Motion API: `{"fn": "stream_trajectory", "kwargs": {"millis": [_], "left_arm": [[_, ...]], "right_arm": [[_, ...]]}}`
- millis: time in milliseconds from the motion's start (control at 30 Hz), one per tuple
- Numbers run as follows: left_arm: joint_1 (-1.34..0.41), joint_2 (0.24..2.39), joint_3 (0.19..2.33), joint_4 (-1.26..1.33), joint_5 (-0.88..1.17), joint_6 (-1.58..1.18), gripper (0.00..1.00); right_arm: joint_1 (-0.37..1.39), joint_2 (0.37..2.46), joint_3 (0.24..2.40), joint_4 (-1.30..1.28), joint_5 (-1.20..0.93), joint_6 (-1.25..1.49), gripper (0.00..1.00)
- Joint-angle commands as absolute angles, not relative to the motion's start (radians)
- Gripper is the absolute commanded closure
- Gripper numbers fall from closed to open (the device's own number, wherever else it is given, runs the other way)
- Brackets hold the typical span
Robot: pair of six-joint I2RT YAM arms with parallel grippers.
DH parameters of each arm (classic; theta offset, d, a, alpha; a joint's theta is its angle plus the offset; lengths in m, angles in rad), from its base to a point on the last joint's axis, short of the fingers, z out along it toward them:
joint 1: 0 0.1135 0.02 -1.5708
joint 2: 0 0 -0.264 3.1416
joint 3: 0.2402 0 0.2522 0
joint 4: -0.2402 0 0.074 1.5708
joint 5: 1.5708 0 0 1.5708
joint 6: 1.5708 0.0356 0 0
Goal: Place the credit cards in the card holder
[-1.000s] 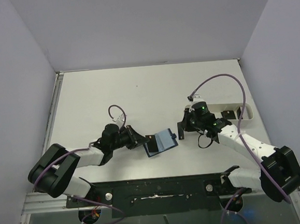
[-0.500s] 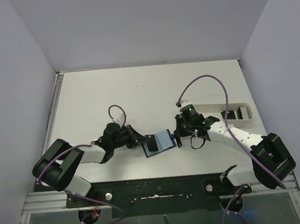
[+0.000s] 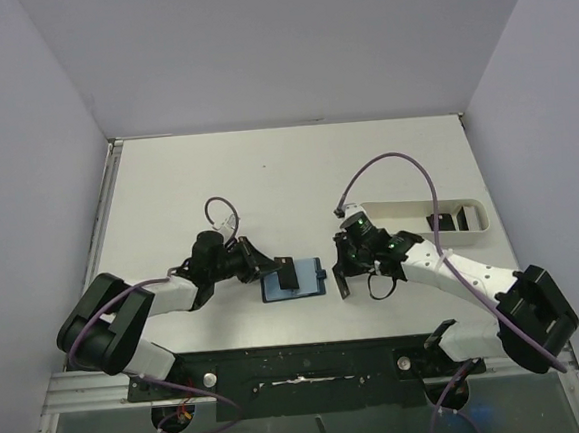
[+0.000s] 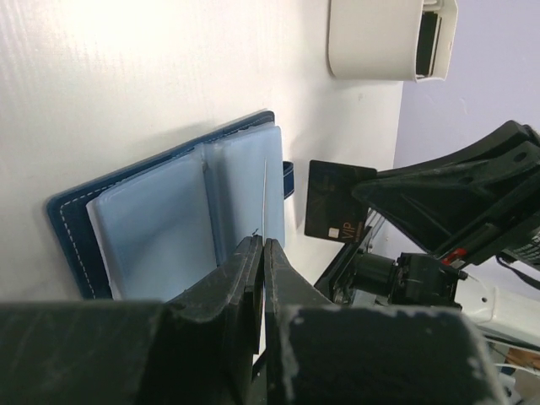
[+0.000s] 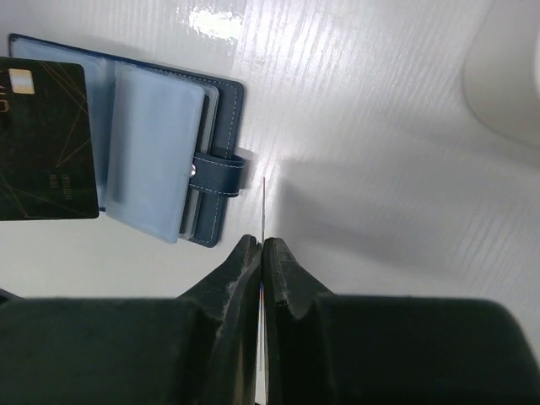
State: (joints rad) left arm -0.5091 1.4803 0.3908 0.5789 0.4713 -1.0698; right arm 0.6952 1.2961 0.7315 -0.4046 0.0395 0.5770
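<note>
- Top view: the light is soft, even and comes from overhead. The white table (image 3: 266, 178) is bright but not blown out, and the walls (image 3: 23, 147) are a flat lilac-grey.
- Shadows there are faint and sit close under the arms.
- Left wrist view: the table's upper left is washed out almost to pure white, and the tray (image 4: 375, 38) loses surface detail too.
- The left claw (image 4: 260, 253) is a dark, blurred mass in the foreground.
- Right wrist view: a glare patch sits at the top of the table, with a soft grey shadow right of centre.
- The right claw (image 5: 260, 246) is fairly sharp, and the credit card (image 5: 46, 139) beyond it is sharp.
</note>
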Motion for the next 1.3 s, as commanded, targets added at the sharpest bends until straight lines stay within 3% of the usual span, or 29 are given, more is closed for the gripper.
{"fn": "stream_trajectory", "kwargs": {"millis": [0, 333, 567, 1267], "left_arm": [[-0.486, 1.486, 0.467, 0.558, 0.568, -1.0, 1.0], [-0.453, 1.522, 0.509, 0.456, 0.614, -0.926, 1.0], [-0.449, 1.569, 0.495, 0.504, 0.629, -0.94, 1.0], [-0.448, 1.65, 0.502, 0.566, 0.64, -0.955, 1.0]], "right_arm": [[0.678, 1.194, 0.779, -0.393, 0.046, 0.57, 1.0], [0.591, 1.258, 0.741, -0.084, -0.249, 0.645, 1.0], [0.545, 1.382, 0.735, -0.004, -0.333, 0.663, 1.0], [0.529, 1.455, 0.646, 0.01, -0.273, 0.65, 1.0]]}}
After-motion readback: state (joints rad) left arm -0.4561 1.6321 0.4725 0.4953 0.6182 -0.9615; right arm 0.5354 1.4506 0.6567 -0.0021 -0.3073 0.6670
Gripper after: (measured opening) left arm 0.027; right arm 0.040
